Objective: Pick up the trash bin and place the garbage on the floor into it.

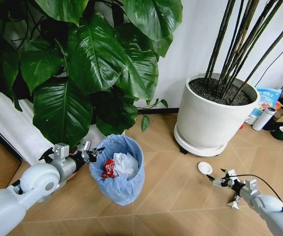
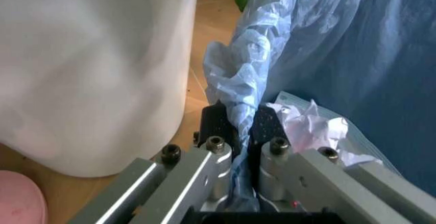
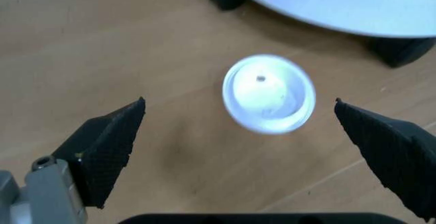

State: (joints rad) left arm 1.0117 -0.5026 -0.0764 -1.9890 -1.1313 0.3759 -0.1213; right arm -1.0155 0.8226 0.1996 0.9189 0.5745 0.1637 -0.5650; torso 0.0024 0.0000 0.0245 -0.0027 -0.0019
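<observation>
fingers, right: the right gripper [image 3: 238, 147] holds its fingers [image 3: 109, 142] spread wide apart, hovering low over the floor [image 1: 161, 191]
fingers, left: the left gripper [image 2: 238, 132] is clamped on the light-blue bag at the rim of the trash bin [image 1: 121, 172]
white disc: a small round piece of garbage [image 3: 269, 94] lies flat on the planks, centred between the open fingers and a little ahead of them
disc axis: round, so no long side to line up with
nearer arm: the right one, clearly; the left is busy holding the bin
bin: stands well apart from the disc, toward the robot's left, with a red wrapper [image 1: 109, 168] and crumpled paper [image 1: 125, 164] inside
nearby: big white plant pot [image 1: 212, 110] on castors just beyond the disc; its base could crowd a forward reach
also around: leafy plant [image 1: 82, 64] over the bin, white bottle [image 1: 263, 119] and green mug [image 1: 282, 133] far off
</observation>
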